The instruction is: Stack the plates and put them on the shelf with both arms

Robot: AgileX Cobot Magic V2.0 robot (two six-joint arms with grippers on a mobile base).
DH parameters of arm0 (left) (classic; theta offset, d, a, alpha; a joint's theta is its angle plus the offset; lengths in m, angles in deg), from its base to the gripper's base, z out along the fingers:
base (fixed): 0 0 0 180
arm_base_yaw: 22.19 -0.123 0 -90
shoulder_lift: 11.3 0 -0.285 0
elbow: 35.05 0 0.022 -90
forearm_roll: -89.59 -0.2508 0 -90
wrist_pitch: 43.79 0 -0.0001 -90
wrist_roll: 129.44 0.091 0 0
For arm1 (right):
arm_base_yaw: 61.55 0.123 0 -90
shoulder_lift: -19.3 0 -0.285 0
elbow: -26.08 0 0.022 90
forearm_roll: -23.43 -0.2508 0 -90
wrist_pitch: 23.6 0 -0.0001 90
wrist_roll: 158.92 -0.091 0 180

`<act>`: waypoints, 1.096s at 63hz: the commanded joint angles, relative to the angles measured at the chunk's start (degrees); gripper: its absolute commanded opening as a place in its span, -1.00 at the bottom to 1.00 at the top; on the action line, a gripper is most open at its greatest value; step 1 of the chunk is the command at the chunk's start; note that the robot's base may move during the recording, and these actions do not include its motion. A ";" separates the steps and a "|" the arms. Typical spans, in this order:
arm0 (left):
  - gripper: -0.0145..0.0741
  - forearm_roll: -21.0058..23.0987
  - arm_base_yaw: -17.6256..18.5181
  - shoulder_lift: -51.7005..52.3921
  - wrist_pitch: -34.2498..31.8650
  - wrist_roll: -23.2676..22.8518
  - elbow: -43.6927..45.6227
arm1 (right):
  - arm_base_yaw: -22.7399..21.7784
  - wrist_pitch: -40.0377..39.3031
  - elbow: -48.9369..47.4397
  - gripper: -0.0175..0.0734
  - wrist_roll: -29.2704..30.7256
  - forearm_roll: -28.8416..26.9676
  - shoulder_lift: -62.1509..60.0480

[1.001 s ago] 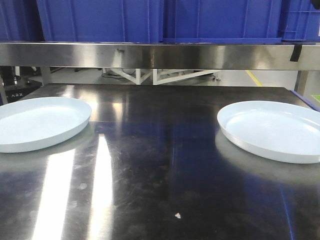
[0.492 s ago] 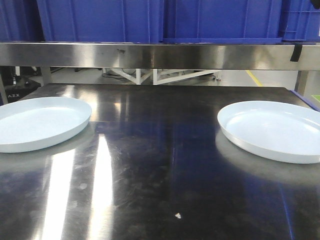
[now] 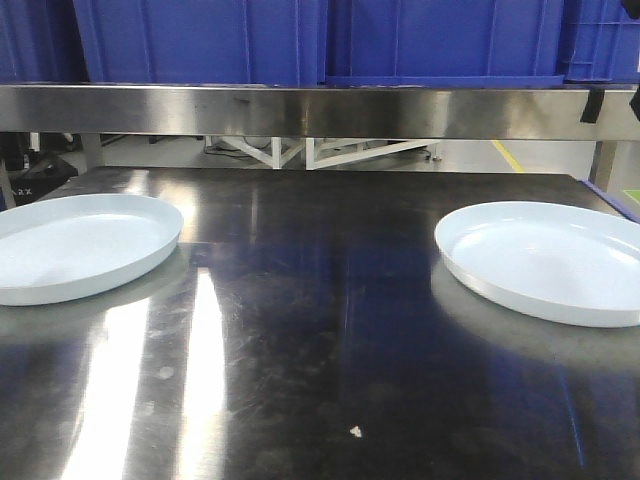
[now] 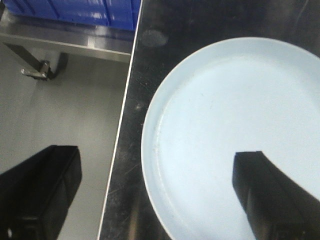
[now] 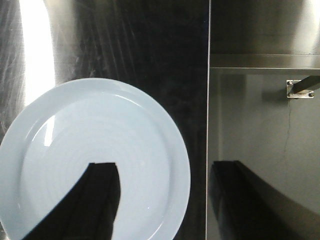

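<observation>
Pale-blue glossy left plate [image 3: 70, 245], round right plate [image 3: 545, 262], scuffed steel table [image 3: 310, 330]

The left plate [image 3: 80, 245] and right plate [image 3: 545, 262] were plain pale bluish-white. The tabletop [image 3: 320, 310] was dark streaked steel, the shelf edge [image 3: 320, 110] silvery, the crates [image 3: 300, 40] deep blue.

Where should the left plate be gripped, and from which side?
Likely the outer rim of the left plate, approached from the table's left edge. It lies flat, so only the low raised lip offers a pinch, and the open left gripper straddles that rim.
</observation>
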 commanded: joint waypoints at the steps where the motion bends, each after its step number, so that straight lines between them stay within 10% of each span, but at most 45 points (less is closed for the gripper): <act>1: 0.82 0.32 0.26 -0.99 -5.49 -1.35 1.86 | -0.12 -2.26 -2.07 0.50 0.62 -0.21 -2.13; 51: 0.77 0.32 0.26 -13.91 -6.61 -1.35 4.71 | -0.12 -2.31 -2.07 0.50 0.62 -0.21 -2.13; 69: -0.47 0.32 0.26 -13.91 -3.62 -1.35 8.72 | -0.12 -2.36 -2.07 0.50 0.62 -0.21 -2.13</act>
